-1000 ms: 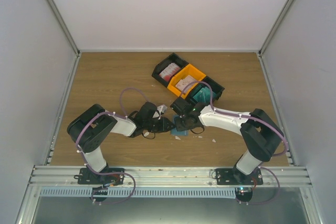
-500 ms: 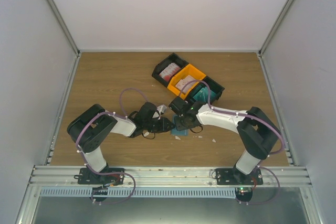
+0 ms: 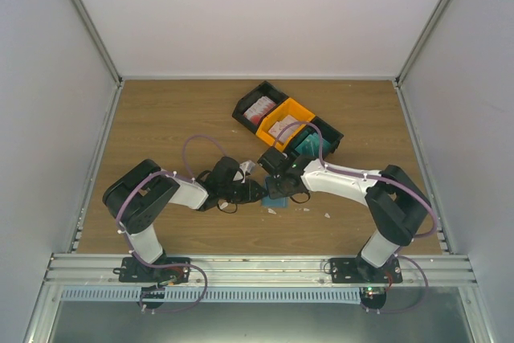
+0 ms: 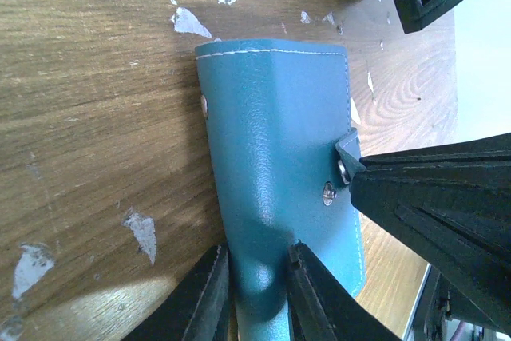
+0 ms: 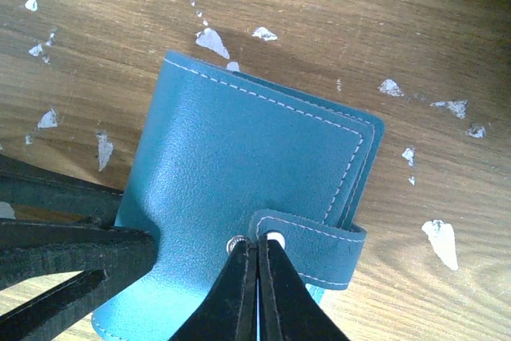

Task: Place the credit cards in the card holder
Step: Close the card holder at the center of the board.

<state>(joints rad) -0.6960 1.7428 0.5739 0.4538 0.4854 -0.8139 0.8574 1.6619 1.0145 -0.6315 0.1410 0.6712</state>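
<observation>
The card holder [image 5: 247, 149] is a closed teal wallet lying flat on the wooden table [image 3: 161, 126]; in the top view [image 3: 278, 195] the grippers hide most of it. My left gripper [image 4: 257, 293] is shut on its folded spine edge, one finger [image 4: 209, 297] on each side. My right gripper [image 5: 257, 247] is shut, its tips between the metal stud and the unsnapped strap [image 5: 319, 245]. I cannot tell whether the strap's edge is pinched. The credit cards lie in the bins: red-and-white [image 3: 259, 108], whitish [image 3: 283, 126] and teal-green [image 3: 307, 144].
A row of a black bin [image 3: 247, 107], an orange bin [image 3: 292, 110] and another black bin [image 3: 329, 136] stands diagonally behind the grippers. Small white scraps [image 5: 209, 39] dot the wood around the holder. Both arms meet at the table's middle.
My right gripper's jaws have closed at the strap's snap end, and that arm has shifted slightly left. The left gripper has kept its hold.
</observation>
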